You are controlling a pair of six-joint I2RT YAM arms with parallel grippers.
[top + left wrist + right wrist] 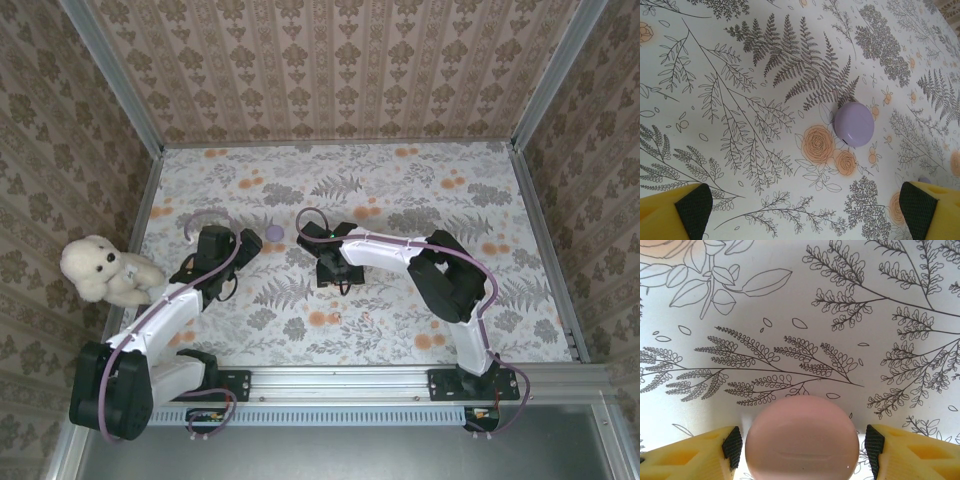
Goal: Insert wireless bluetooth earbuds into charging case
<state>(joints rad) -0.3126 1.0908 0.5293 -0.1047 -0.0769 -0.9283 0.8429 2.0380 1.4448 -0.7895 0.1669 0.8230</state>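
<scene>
Left gripper (805, 202): jaws fully spread, holding nothing. Lilac round case (854, 124) lies flat on the table (740, 75), ahead of that gripper and right of its centreline, apart from both pads. It's round, so there's no long axis to line up with. Top view puts it between the two arms, left slightly nearer. Left would need to shift right to centre on it. Right gripper (802, 450) brackets a pink round piece (802, 425), which sits centred with the pads just beside its flanks. Touching or a thin gap, can't tell.
</scene>
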